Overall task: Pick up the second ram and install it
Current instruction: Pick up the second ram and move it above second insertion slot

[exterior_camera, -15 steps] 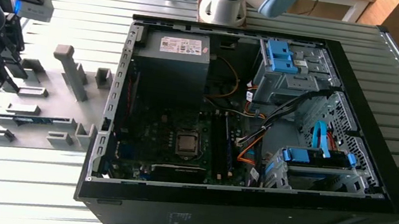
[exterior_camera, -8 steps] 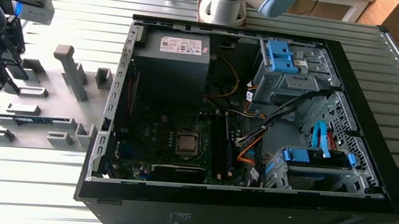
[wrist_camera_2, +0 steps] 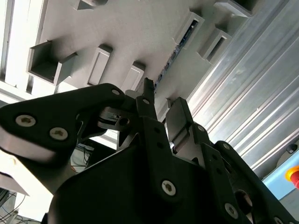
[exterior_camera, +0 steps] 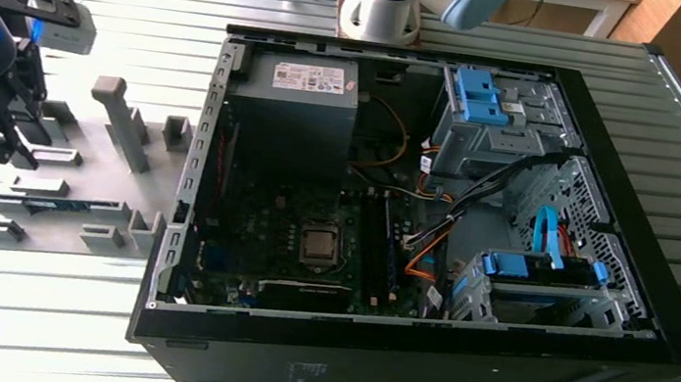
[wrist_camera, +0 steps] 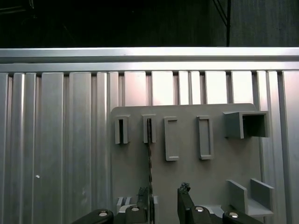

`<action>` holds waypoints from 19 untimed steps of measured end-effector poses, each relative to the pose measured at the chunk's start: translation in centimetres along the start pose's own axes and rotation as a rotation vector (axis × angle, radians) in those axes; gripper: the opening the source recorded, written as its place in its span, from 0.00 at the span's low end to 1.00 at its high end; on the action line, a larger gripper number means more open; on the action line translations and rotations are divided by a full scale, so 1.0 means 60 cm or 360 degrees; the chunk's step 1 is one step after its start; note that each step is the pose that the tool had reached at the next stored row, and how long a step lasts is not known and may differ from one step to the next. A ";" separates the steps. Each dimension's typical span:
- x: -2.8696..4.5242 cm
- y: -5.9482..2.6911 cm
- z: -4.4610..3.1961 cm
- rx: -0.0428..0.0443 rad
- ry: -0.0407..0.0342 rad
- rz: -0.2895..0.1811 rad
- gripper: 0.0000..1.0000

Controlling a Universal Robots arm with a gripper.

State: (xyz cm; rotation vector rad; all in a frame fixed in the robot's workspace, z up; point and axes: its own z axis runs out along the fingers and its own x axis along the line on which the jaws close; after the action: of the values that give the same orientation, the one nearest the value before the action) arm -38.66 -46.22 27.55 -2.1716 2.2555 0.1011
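Blue-green second ram (exterior_camera: 55, 204) sits on edge in a slot of the grey fixture plate (exterior_camera: 90, 170) on the ribbed aluminium bench (exterior_camera: 35, 309), beside the open computer case (exterior_camera: 640, 319), released jaws spread over one end.

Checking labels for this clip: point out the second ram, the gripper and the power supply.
second ram (wrist_camera: 150, 168): first wrist view, middle of its thin edge.
gripper (wrist_camera: 163, 191): first wrist view, midway between its fingertips.
power supply (exterior_camera: 290, 120): exterior view, middle of its dark face.
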 end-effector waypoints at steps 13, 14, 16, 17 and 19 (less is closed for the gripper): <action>0.005 0.000 0.032 0.0000 0.0000 0.0001 0.38; 0.005 0.000 0.032 0.0000 0.0000 0.0001 0.38; 0.005 0.000 0.033 0.0000 0.0000 0.0001 0.38; 0.005 0.000 0.035 0.0000 0.0000 0.0001 0.38; 0.006 0.002 0.039 0.0000 0.0000 0.0001 0.38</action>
State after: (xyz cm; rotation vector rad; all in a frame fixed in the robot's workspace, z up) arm -38.86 -46.43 25.19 -2.1709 2.2563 0.1011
